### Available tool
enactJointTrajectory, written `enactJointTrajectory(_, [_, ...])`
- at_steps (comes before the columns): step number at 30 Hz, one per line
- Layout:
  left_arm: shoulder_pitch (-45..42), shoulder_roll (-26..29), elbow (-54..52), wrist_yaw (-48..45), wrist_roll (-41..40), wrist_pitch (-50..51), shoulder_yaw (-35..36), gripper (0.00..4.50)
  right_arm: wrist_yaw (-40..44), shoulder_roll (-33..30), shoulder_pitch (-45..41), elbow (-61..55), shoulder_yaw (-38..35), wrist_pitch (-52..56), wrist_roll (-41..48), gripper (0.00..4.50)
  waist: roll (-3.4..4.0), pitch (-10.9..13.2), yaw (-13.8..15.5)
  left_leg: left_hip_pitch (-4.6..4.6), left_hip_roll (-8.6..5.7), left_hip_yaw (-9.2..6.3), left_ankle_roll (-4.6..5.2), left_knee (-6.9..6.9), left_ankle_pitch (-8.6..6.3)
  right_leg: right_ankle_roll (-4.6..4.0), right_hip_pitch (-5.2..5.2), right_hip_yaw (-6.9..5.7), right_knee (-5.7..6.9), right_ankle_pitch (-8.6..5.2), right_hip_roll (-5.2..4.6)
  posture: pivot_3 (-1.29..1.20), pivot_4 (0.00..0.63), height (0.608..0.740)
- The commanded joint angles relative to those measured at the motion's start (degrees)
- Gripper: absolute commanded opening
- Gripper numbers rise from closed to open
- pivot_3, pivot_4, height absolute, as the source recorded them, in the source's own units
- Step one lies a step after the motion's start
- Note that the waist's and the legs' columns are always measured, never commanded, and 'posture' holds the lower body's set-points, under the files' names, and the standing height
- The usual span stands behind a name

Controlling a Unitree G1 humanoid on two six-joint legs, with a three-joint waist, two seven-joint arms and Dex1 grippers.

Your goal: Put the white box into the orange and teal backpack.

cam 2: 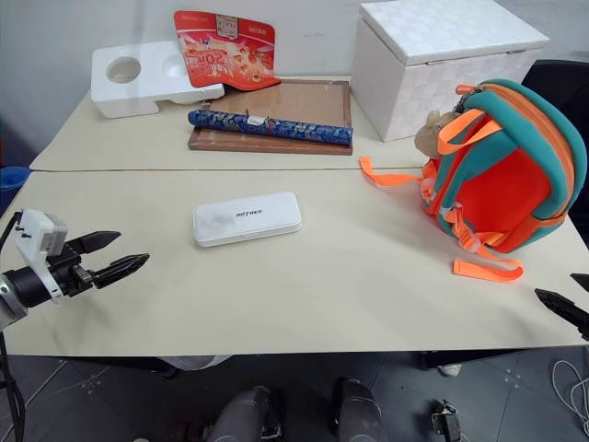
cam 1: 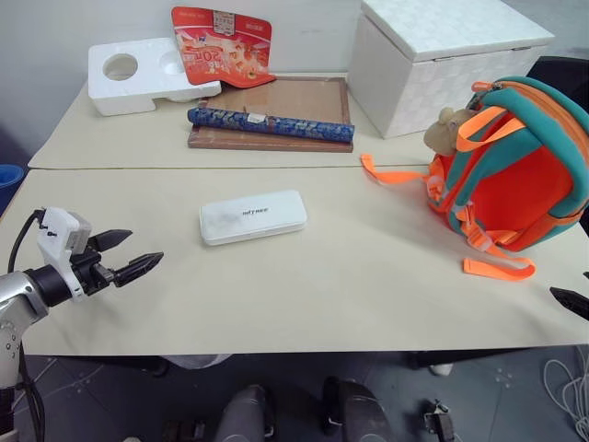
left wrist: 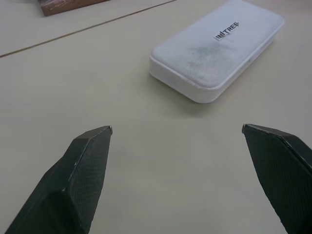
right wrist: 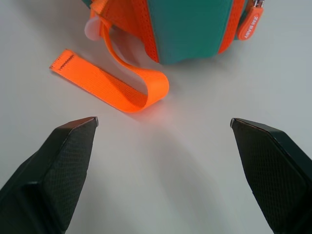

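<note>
Nearest the robot, the left gripper point(cam 1: 129, 255) is hovering over the front left part of the table point(cam 1: 368, 295) with its fingers point(left wrist: 90, 161) spread wide and holding nothing, aiming toward the white box point(cam 1: 252, 216); that looks like a line-up for a grasp. At the front right edge, the right gripper point(right wrist: 163, 122) is likewise standing with its fingers wide apart and empty, pointing at the base of the orange and teal backpack point(cam 1: 515, 175), probably waiting to steady or open it. The white box is lying flat near the middle of the table, lettering up, well apart from both grippers and from the backpack. The backpack is sitting upright at the right, a loose orange strap point(right wrist: 109, 85) trailing on the table before it. Farther back are resting a patterned blue roll point(cam 1: 271, 124) on a brown board point(cam 1: 304, 97), a styrofoam block point(cam 1: 138, 75), a red packet point(cam 1: 221, 41) and a large white cube box point(cam 1: 433, 60).
</note>
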Motion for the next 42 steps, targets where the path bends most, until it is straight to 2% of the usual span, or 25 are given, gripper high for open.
enactJointTrajectory(1, [-0.5,0.0,-1.4,5.4,3.5,0.5,-0.6,4.5,0.0,1.2,1.5,-9.6,2.0,2.8,1.5,4.47,0.01,0.0,0.0,0.0,0.0,0.0,0.0,0.0,0.0,0.0,0.0,0.0,0.0,0.0,0.0,0.0,0.15,0.74])
enactJointTrajectory(4, [-1.7,-1.2,-2.5,11.4,5.6,3.1,-1.5,3.88,-0.2,2.6,2.4,-19.4,6.3,5.5,1.7,3.85,0.0,0.0,0.0,0.01,0.01,0.0,-0.01,0.0,0.0,0.0,0.0,0.02,0.03,0.0,0.0,0.0,0.15,0.74])
enactJointTrajectory(8, [-4.5,-3.0,-5.5,16.7,6.3,7.7,-4.1,2.64,-4.1,4.7,-3.6,-30.3,14.4,11.3,1.8,2.52,0.0,0.0,0.1,0.0,-0.01,0.0,0.01,0.02,0.01,0.01,0.0,0.03,0.1,0.01,-0.02,0.0,0.15,0.74])
enactJointTrajectory(12, [-8.7,-5.5,-6.8,19.6,6.6,10.6,-7.5,1.46,-8.9,9.8,-15.7,-36.0,26.2,17.5,-0.6,1.22,-0.01,0.0,0.1,0.0,-0.01,-0.02,-0.06,0.07,0.05,0.01,-0.06,0.06,0.2,0.01,-0.04,0.0,0.15,0.74])
enactJointTrajectory(15, [-11.0,-6.6,-6.0,19.7,5.8,13.7,-9.6,0.52,-12.4,15.2,-24.7,-34.5,33.2,19.4,-3.7,0.17,-0.03,0.0,0.0,-0.03,-0.01,-0.01,-0.13,0.06,0.1,-0.02,-0.13,0.04,0.25,-0.01,0.02,0.0,0.15,0.74])
enactJointTrajectory(16, [-11.8,-6.7,-5.1,20.3,6.7,14.0,-10.6,0.24,-13.4,17.2,-27.5,-33.1,35.2,19.6,-4.8,0.0,-0.03,0.0,0.0,-0.08,-0.02,0.01,-0.06,0.06,0.16,-0.02,-0.18,0.04,0.29,-0.01,0.03,0.0,0.15,0.74])
enactJointTrajectory(17, [-12.5,-6.8,-4.1,20.8,7.8,14.0,-11.5,0.06,-14.4,19.2,-30.2,-31.6,37.1,19.5,-6.1,0.0,-0.04,0.0,0.0,-0.15,-0.03,0.04,0.02,0.06,0.21,-0.04,-0.25,0.04,0.34,-0.02,0.03,0.0,0.15,0.74])
enactJointTrajectory(23, [-18.7,-8.0,3.3,23.1,11.7,13.6,-15.9,0.06,-21.0,31.0,-44.2,-16.8,45.5,16.2,-14.5,0.0,-0.11,0.0,0.0,-0.32,-0.07,0.13,0.2,0.18,0.32,-0.04,-0.4,0.03,0.67,-0.02,0.08,0.0,0.15,0.74])
enactJointTrajectory(29, [-22.4,-10.3,6.7,21.6,13.2,12.8,-19.6,0.06,-26.4,39.2,-53.6,-0.9,47.7,9.9,-20.3,0.0,-0.13,0.0,-0.5,-0.53,-0.21,0.43,0.34,0.23,0.51,-0.01,-0.82,-0.03,0.98,0.0,-0.02,0.0,0.15,0.74])
enactJointTrajectory(33, [-23.7,-11.3,7.9,20.6,13.9,12.3,-21.5,0.06,-28.1,42.5,-57.0,6.6,47.9,6.4,-22.7,0.0,-0.15,0.0,-1.3,-0.54,-0.21,0.47,0.36,0.23,0.53,-0.01,-0.82,-0.03,0.98,0.0,-0.03,0.0,0.15,0.74])
enactJointTrajectory(36, [-25.1,-11.3,8.2,18.5,15.8,10.4,-24.9,0.06,-26.6,44.1,-57.4,7.7,48.1,6.2,-23.0,0.0,-0.15,0.0,-1.6,-0.53,-0.2,0.47,0.34,0.22,0.55,0.0,-0.82,-0.03,0.99,0.0,-0.01,0.0,0.15,0.74])
enactJointTrajectory(42, [-28.4,-11.4,11.3,15.0,17.7,8.3,-27.3,0.06,-23.5,43.8,-53.6,0.2,48.7,9.7,-22.8,0.0,-0.15,0.0,-1.5,-0.53,-0.2,0.47,0.33,0.22,0.56,0.0,-0.82,0.01,1.0,0.0,-0.01,0.0,0.15,0.74])
